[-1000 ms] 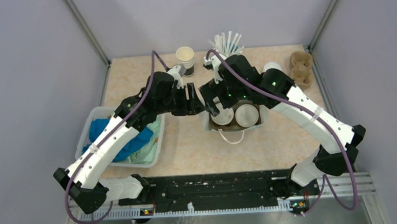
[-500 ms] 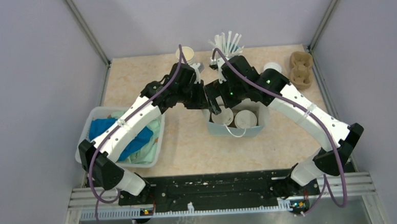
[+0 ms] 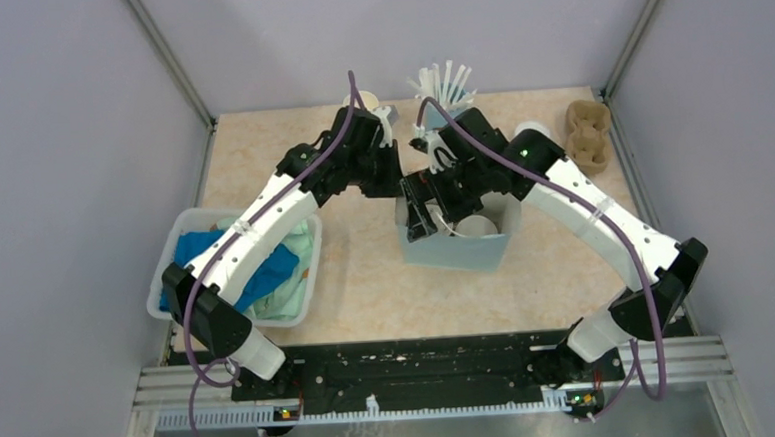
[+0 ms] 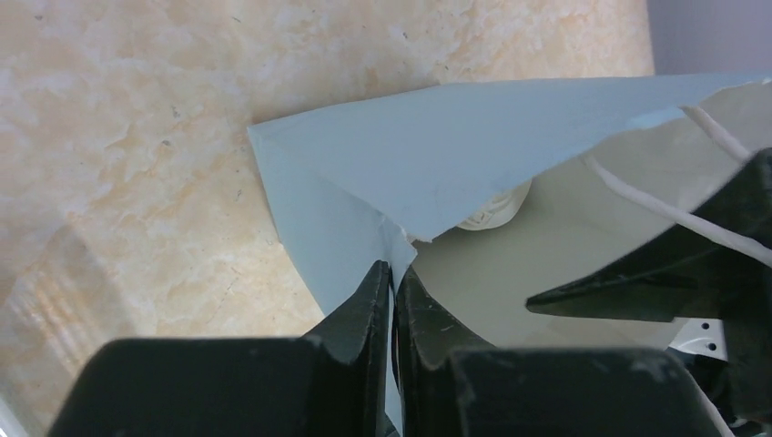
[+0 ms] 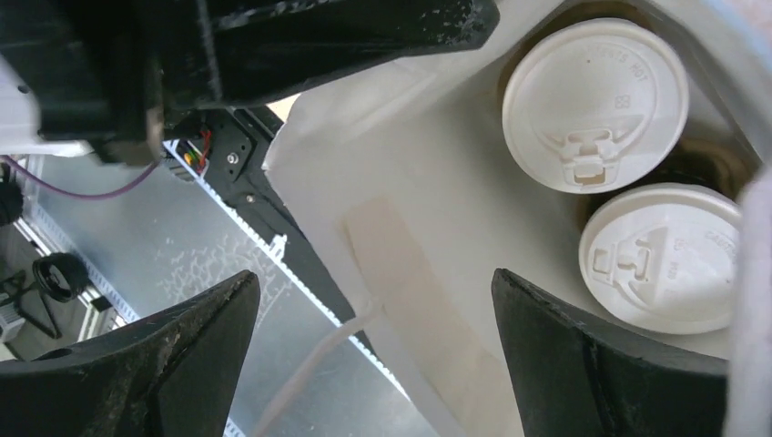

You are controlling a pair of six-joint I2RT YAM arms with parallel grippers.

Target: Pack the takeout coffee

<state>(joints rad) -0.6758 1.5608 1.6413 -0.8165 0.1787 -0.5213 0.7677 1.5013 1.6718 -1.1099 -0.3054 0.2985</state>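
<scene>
Two takeout coffee cups, seen as round white lids (image 5: pixel 594 100) (image 5: pixel 660 255), sit side by side deep inside a light blue paper bag (image 3: pixel 455 247). One lid (image 3: pixel 480 226) shows through the bag's mouth from above. My left gripper (image 4: pixel 393 273) is shut on the bag's torn left rim (image 4: pixel 401 241), seen from above at the bag's upper left corner (image 3: pixel 399 185). My right gripper (image 5: pixel 373 300) stands wide open over the bag's mouth (image 3: pixel 426 212), straddling the white inner wall (image 5: pixel 410 273) and a string handle without touching the cups.
A white bin (image 3: pixel 170 252) of blue and green cloths sits at the left. Behind the bag stand a lidless paper cup (image 3: pixel 385 109), a cup of white sticks (image 3: pixel 444 83), a white lid (image 3: pixel 531 129) and a brown cardboard carrier (image 3: pixel 587 130).
My left gripper moved over to the bag's left rim and shut on it. The bag now stands taller with its mouth held up. My right gripper stayed open at the mouth.
</scene>
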